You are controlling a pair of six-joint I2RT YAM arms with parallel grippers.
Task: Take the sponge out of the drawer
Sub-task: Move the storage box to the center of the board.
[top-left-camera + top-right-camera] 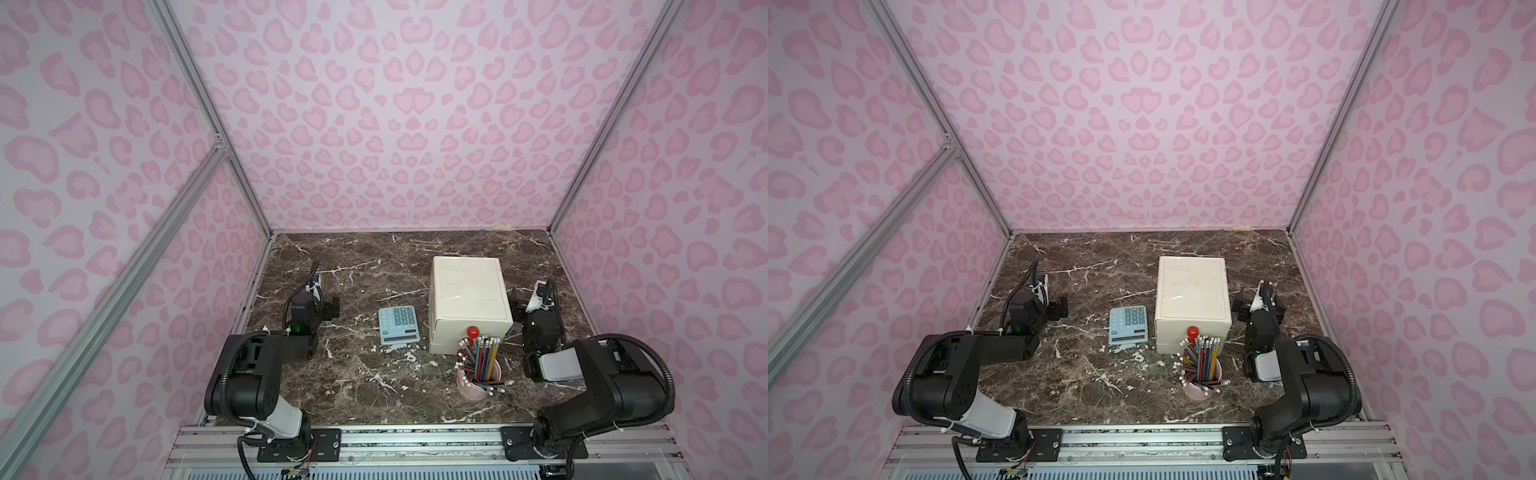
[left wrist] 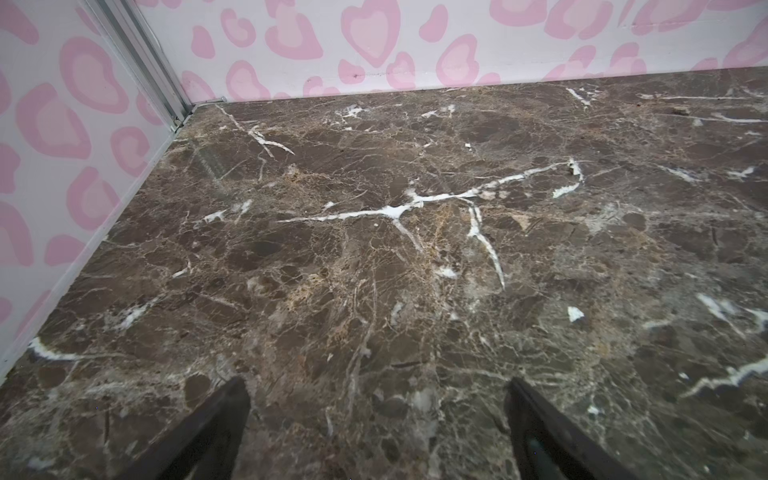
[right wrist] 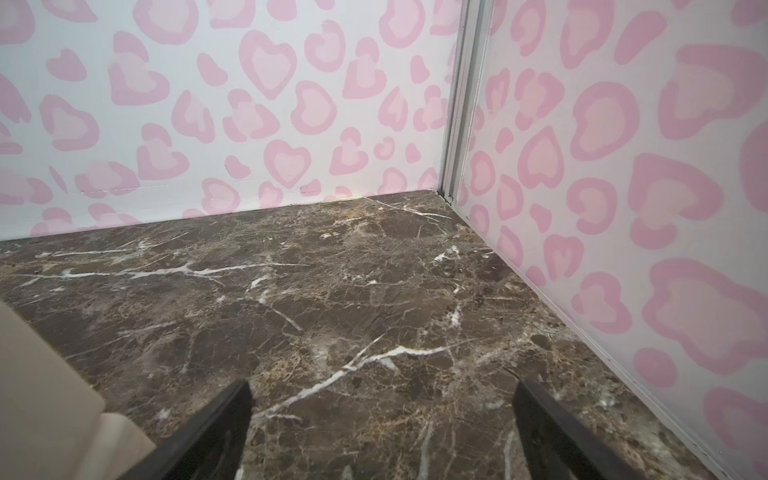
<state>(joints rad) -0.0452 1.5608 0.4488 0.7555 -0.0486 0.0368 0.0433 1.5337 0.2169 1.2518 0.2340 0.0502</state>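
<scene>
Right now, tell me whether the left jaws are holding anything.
No, the left jaws stand wide apart with only the marble table showing between them.

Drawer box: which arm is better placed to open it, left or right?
Right, probably. The right gripper sits open just beside the drawer box; the left gripper, also open, is beyond the calculator. The pencil cup crowds the front.

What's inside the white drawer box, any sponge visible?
Its inside is hidden: the drawer box looks shut in both top views. Only its top and front show, the front partly covered by the pencil cup. No sponge in sight.
</scene>
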